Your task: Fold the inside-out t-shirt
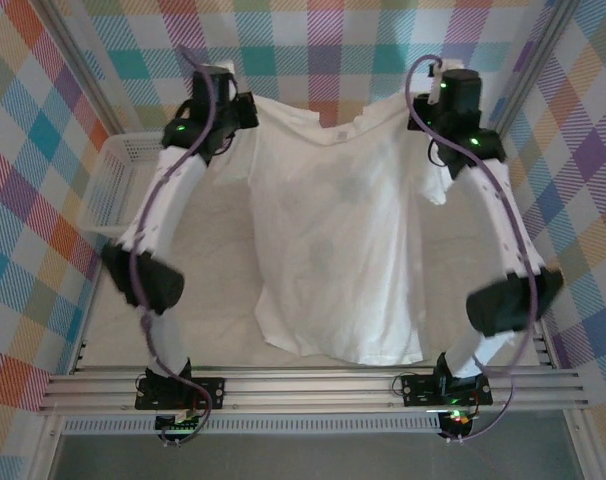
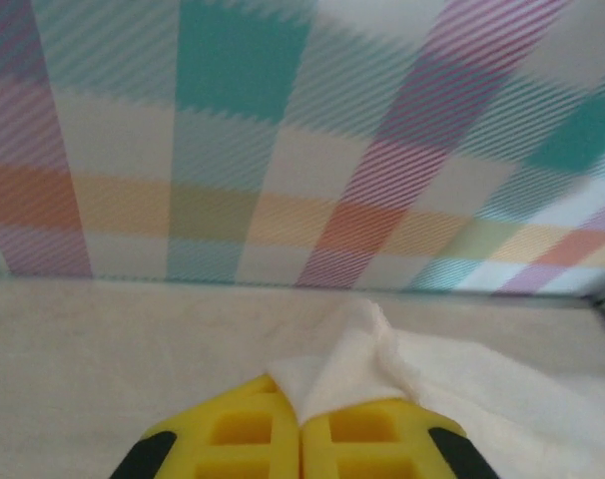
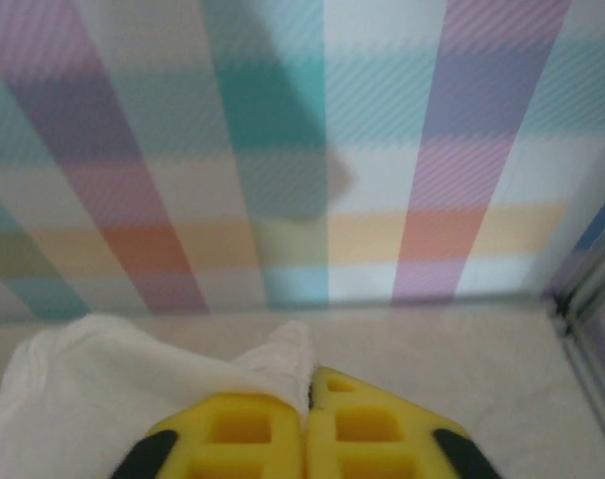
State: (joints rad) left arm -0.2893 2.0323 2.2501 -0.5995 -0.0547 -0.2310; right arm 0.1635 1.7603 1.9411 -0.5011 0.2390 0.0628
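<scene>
The white inside-out t-shirt [image 1: 333, 240] hangs spread over the middle of the table, hem toward the arm bases, with a faint grey print [image 1: 358, 188] showing through. My left gripper [image 1: 241, 112] holds its far left corner and my right gripper [image 1: 430, 108] holds its far right corner. In the left wrist view the yellow fingers [image 2: 245, 439] stand together at the gripper [image 2: 301, 414], with a fold of the t-shirt [image 2: 352, 369] pinched between them. In the right wrist view the gripper [image 3: 308, 399] is likewise shut on a bunched edge of the t-shirt [image 3: 283, 364].
A white mesh basket [image 1: 108, 185] stands at the left edge of the table, partly under the left arm. Plaid walls [image 1: 323, 40] close in the back and both sides. An aluminium rail [image 1: 313, 385] runs along the near edge.
</scene>
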